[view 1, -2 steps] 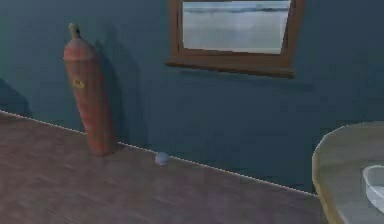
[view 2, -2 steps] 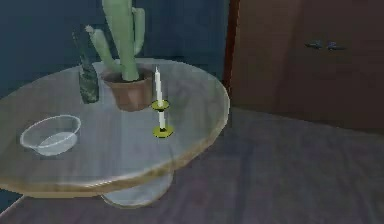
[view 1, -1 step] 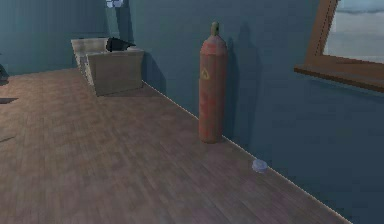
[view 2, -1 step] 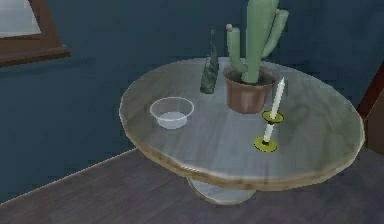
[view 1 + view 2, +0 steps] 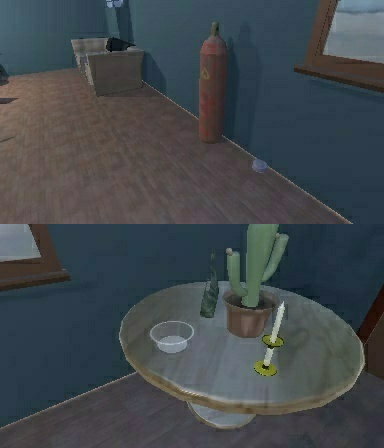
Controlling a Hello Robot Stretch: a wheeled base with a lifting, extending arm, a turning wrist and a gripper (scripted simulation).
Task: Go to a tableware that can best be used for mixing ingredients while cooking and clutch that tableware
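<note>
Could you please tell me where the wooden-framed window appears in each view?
Forward view: the window sits in the upper right corner.
Arm side view: the window sits in the upper left corner, left of the round table.
Shared landmark: the blue wall that carries it.

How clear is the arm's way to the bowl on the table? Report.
Probably clear: the bowl sits by the left edge of the table, apart from the bottle, potted cactus and candle.

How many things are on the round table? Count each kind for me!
bowl: 1
bottle: 1
potted cactus: 1
candle on a stand: 1
Total: 4
</note>
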